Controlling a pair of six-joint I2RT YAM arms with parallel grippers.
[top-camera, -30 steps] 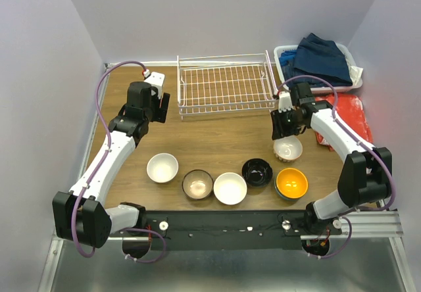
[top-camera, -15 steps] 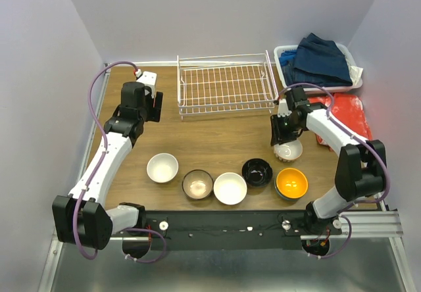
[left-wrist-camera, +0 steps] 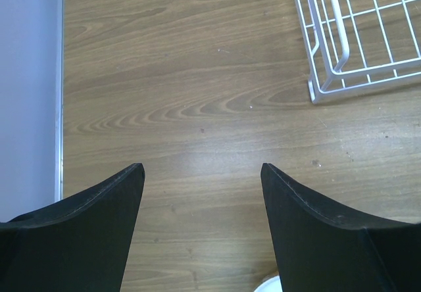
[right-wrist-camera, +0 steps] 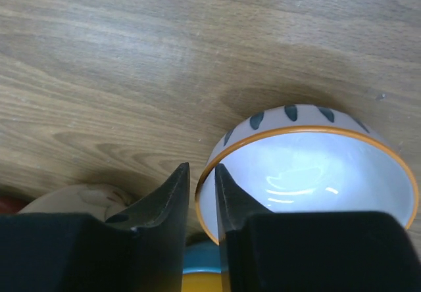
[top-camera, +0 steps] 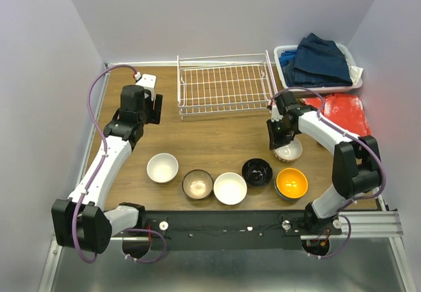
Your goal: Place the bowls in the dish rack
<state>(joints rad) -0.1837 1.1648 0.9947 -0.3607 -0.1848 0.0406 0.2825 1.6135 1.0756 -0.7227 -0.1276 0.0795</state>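
1. The dish rack (top-camera: 223, 85) is standing empty at the far side of the worktop (top-camera: 217, 137).
2. All six visible bowls (top-camera: 230, 188) are sitting on the worktop, near the arms.
3. The right gripper (right-wrist-camera: 200, 168) is pinching the orange-rimmed bowl (right-wrist-camera: 309, 167) by its rim, one finger inside.
4. The left gripper (left-wrist-camera: 200, 167) is hanging spread and empty beside the rack's corner.
5. By my judgement, loading is only just beginning.

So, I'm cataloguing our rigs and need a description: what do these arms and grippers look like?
The left arm and right arm match: white links, black joints, a purple cable looping alongside each. The left gripper and right gripper have plain black fingers tapering to wedge tips.
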